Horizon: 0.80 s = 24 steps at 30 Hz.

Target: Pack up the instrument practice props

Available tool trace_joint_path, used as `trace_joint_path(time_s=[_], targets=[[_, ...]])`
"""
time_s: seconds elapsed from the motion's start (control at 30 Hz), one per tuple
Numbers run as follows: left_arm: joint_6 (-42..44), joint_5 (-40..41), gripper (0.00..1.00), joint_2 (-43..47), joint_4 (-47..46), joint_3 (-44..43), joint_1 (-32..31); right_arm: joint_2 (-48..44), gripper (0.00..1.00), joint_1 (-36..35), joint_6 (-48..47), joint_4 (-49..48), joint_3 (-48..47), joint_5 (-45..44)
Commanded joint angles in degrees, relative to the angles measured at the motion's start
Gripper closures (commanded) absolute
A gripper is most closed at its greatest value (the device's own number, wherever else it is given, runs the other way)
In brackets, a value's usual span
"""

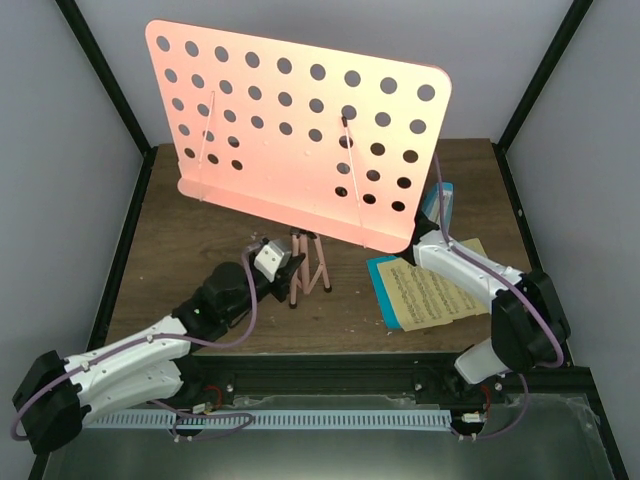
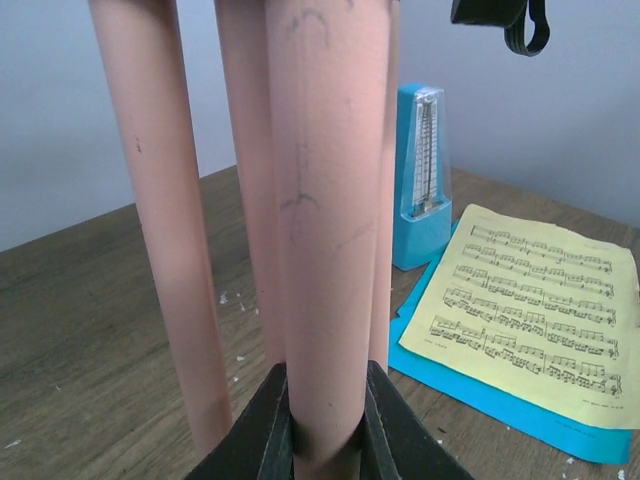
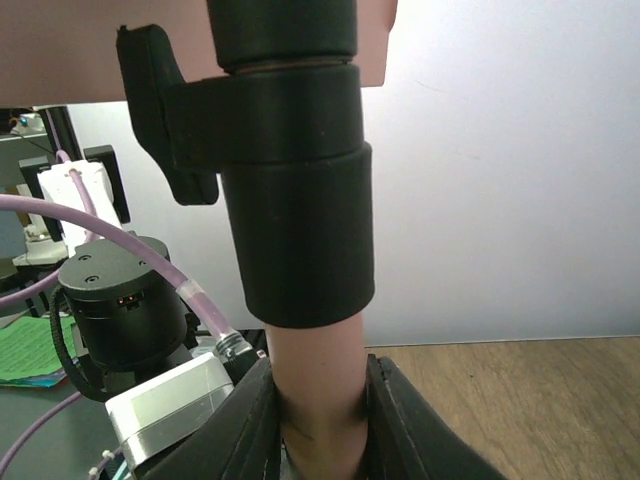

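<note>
Brown wooden table (image 1: 190,250) underneath, scuffed and flecked with pale crumbs.

At mid-table, upright: salmon-pink tripod music stand (image 1: 300,130), long axis vertical. Hole-punched desk on top, wide edge running left to right, face tipped up toward the overhead camera, shelf lip along the lower edge, two thin wire page-holders lying across the face. Below it, pink tubular legs (image 2: 330,200) bunched close and near parallel, with faint pencil-like marks on the nearest tube. Under the desk, a black plastic collar (image 3: 300,220) with a clamp lever, wrapped round the pink centre pole.

Left arm stretched from the near-left corner toward the table's middle, forearm low. Left gripper (image 2: 325,420) clenched on one leg of the stand, black jaws pressed against both sides of the tube.

Right arm folded at the near-right, elbow high, forearm reaching in under the desk's right end. Right gripper (image 3: 320,410) clamped on the pole just beneath the collar; in the overhead view, fingers hidden by the desk.

Right of the legs, flat on the table: blue and yellow printed music sheets (image 1: 435,295) — yellow page on top, blue one showing along its left and near edges.

Behind the sheets, standing upright, apex up: small blue wedge metronome (image 2: 422,170), with clear cover in front and the pendulum rod visible inside.
</note>
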State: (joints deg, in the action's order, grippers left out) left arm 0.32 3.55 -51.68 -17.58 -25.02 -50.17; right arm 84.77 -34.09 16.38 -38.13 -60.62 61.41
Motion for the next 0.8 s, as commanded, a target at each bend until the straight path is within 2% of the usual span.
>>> trace_joint_path(time_s=[0.0, 0.17, 0.33, 0.77], targets=[[2.7, 1.1, 1.00, -1.4, 4.3, 2.3, -1.5, -1.9, 0.75, -2.2, 5.5, -2.2, -0.3, 0.7], [3.6, 2.4, 1.00, -1.9, 4.7, 2.2, -3.1, -1.8, 0.61, -2.2, 5.5, -2.0, -1.4, -0.4], [3.6, 2.5, 1.00, -1.6, 4.8, 2.1, -3.1, -1.7, 0.52, -1.9, 5.2, -1.4, -2.8, -0.9], [3.3, 2.5, 1.00, -1.5, 5.7, 1.4, -3.1, -2.5, 0.49, -1.2, 5.0, 0.4, -6.0, -0.9]])
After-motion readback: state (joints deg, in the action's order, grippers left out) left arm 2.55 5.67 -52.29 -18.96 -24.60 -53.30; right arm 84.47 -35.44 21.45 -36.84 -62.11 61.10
